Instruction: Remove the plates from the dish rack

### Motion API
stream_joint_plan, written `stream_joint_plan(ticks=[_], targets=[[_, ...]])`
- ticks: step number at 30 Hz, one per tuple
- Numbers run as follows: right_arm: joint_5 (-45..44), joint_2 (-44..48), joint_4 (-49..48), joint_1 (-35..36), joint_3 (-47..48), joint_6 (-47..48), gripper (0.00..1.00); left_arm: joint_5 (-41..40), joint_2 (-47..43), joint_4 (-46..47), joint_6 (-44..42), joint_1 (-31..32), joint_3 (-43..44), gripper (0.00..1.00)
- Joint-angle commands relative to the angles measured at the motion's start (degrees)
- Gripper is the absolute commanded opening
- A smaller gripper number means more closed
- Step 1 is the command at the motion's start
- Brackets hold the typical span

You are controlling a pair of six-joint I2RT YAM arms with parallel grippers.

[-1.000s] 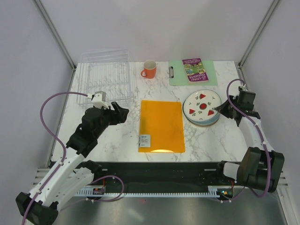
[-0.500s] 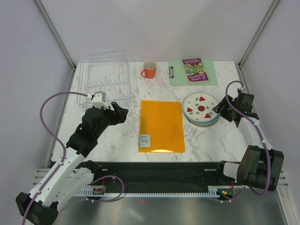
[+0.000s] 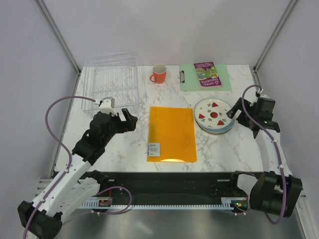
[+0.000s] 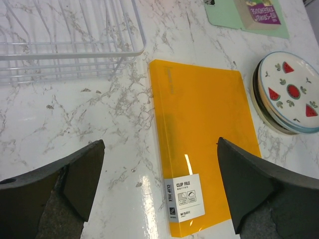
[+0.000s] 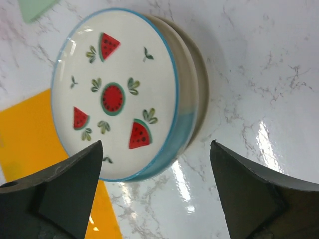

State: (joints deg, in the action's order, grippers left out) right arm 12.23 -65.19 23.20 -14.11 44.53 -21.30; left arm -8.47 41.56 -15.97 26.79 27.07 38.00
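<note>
Top view: the dish rack (image 3: 110,79) sits upper left on the tabletop (image 3: 219,149); the plates (image 3: 213,115) lie stacked centre right, the right gripper (image 3: 232,114) just beside them. Left wrist view: the left gripper (image 4: 159,142) gapes wide, holding nothing (orange folder (image 4: 199,129) beneath). Right wrist view: jaws spread wide, empty; the watermelon plate (image 5: 114,94) tops the stack, upper left.

The dish rack (image 3: 110,82) sits in the far left corner of the desk (image 3: 224,149). A mug (image 3: 159,73) stands at the far edge, just right of the rack. A clipboard (image 3: 192,80) lies toward the far right corner with a booklet (image 3: 207,73) on it. A folder (image 3: 172,133) lies mid-desk. The plates (image 3: 214,115) sit stacked between the folder and the right edge, in front of the clipboard.
</note>
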Motion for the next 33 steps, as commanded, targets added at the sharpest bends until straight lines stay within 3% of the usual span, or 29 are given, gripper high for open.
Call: stream_joint_plan(ticks=[1,10,20,33], targets=[[2.5,7.3,1.2,-0.1,5.8,4.0,0.98,-1.9,2.4,-2.5,-4.9,0.0,3.6,1.00],[4.1,17.6,-5.4,0.8,0.8,3.9,0.98,-6.1,-2.3,-3.3,-7.2,0.0,4.3,1.00],[5.7,18.5,-9.3,0.9,-3.1,3.6,0.98,-10.9,-7.9,-3.8,-10.0,0.0,2.7,1.00],[1.2,16.0,-11.1,0.9,-4.9,4.2,0.98,-12.9,-2.5,-3.5,-9.6,0.0,4.4,1.00]])
